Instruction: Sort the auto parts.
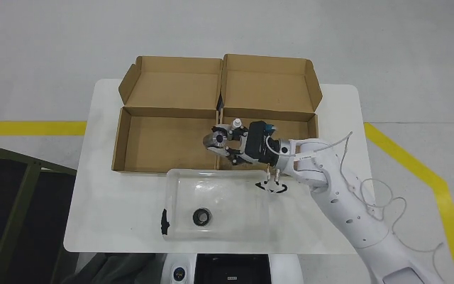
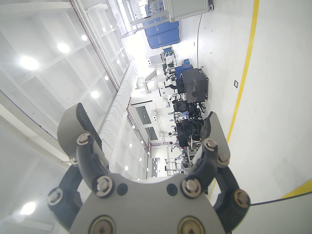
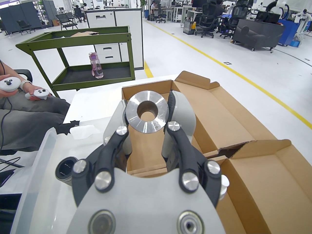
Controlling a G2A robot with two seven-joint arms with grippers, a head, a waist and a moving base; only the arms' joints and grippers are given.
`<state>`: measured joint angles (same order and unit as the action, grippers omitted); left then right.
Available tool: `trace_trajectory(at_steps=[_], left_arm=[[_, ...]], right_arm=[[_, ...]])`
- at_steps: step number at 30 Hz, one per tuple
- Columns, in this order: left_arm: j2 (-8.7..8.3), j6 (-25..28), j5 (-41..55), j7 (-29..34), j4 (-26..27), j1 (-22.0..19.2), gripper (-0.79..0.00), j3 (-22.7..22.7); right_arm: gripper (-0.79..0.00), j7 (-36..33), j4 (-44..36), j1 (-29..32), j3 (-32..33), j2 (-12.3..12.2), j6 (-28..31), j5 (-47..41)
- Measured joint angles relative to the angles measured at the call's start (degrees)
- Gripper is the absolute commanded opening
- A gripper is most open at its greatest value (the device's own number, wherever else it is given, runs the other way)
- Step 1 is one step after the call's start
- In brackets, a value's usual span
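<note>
My right gripper (image 1: 216, 140) is shut on a silver metal ring (image 3: 147, 114) with a round hole. It holds the ring (image 1: 215, 142) above the inner edge of the left cardboard box (image 1: 159, 145), beside the wall shared with the right cardboard box (image 1: 313, 126). A small white and metal part (image 1: 237, 123) lies in the right box, and also appears as the part (image 3: 224, 184) near my wrist. A dark cylindrical bearing (image 1: 202, 216) rests in the clear plastic bin (image 1: 174, 186) at the table's front. My left gripper (image 2: 146, 120) is open, holds nothing, and points toward the room and ceiling.
Both boxes have lids (image 1: 266, 85) folded back toward the far table edge. The clear bin wall (image 3: 36, 152) runs beside my right gripper. Black tape marks (image 1: 164, 221) sit on the bin's rim. A green cart (image 3: 73, 57) stands off the table's left side.
</note>
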<state>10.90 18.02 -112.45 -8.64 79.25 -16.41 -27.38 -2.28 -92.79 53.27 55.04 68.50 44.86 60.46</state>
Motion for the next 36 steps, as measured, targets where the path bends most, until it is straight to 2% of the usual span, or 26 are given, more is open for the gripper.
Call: trace_trajectory(at_steps=[23,36], left_arm=[[0.00,0.00,0.00,0.00,0.00,0.00,0.000,0.00],[0.00,0.00,0.00,0.00,0.00,0.00,0.000,0.00]], right_arm=[[-0.785,-13.28,10.12,-12.56,-9.12,3.79,-4.47,3.48],[-0.785,-18.13,16.40,-19.71,-16.35,7.72,-7.37,3.51]])
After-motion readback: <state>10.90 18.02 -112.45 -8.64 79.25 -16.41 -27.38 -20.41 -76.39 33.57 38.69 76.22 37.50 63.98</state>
